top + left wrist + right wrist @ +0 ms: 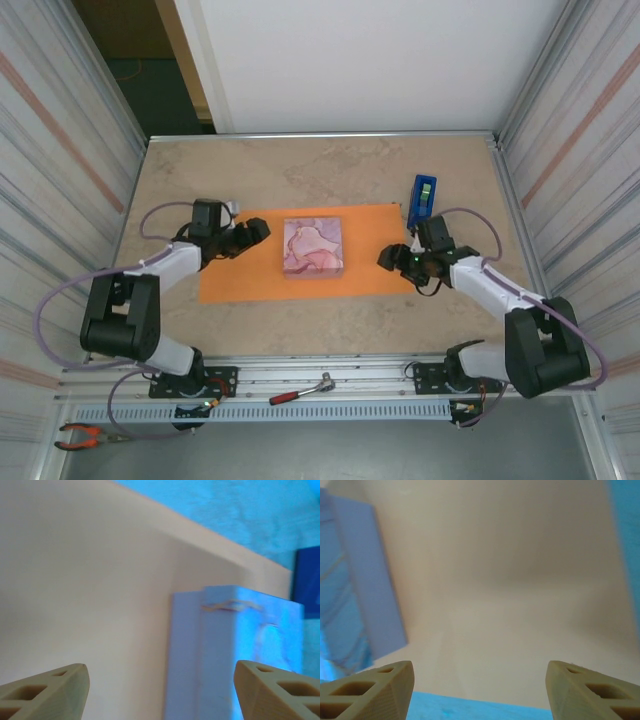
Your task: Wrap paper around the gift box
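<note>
Jaws on both arms stand apart, nothing between them. Gift box (314, 248): pink marbled top, unwrapped, sitting about mid-sheet on the paper (240, 282), which lies flat on the table (330, 165) with no edge lifted. Left gripper (255, 233) hovers over the left part of the sheet, pointing right at the box; right gripper (388, 258) sits at the sheet's right edge, pointing left. Blue tape dispenser (422, 200) stands just beyond the far right corner of the paper, close behind the right arm's wrist. Judgement: wrapping not yet begun; first fold still to come. Risks: a fingertip pressed onto the flat sheet could drag it and slide the box off centre; uneven lifting on the two sides would fold crooked; a backward swing of the right wrist could knock the dispenser. Top view gives the whole layout and true colours. Left wrist view gives the left gripper (161, 672) spread, with the box's (235, 655) side wall ahead, right of centre; right wrist view gives the right gripper (480, 672) spread over bare paper (510, 580), box (350, 580) at far left. Both wrist views are colour-shifted, sheet pale.
</note>
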Robot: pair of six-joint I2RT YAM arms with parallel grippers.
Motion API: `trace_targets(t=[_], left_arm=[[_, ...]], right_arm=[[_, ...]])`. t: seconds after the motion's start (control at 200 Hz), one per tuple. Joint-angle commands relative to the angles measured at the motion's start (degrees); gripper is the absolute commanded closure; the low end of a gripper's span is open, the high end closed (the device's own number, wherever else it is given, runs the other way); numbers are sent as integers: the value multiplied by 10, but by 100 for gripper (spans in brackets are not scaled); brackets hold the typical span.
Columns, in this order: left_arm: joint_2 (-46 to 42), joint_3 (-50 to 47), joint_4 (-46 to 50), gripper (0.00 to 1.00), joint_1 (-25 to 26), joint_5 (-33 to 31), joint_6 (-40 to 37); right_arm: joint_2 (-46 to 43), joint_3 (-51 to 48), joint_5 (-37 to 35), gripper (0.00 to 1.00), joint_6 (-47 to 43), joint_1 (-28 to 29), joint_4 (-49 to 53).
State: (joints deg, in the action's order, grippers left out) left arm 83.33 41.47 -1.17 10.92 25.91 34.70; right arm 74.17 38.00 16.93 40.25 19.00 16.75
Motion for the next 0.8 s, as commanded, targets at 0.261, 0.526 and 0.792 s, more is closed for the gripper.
trace_targets(t=[0.261, 0.526, 0.792], left_arm=[[-24, -42, -35, 24, 71, 47, 3], [4, -34, -49, 25, 81, 58, 2], [49, -17, -72, 38, 95, 75, 3]], right_arm=[[158, 159, 41, 31, 55, 101, -98], [231, 199, 22, 33, 67, 134, -105], [254, 196, 24, 41, 74, 137, -119]])
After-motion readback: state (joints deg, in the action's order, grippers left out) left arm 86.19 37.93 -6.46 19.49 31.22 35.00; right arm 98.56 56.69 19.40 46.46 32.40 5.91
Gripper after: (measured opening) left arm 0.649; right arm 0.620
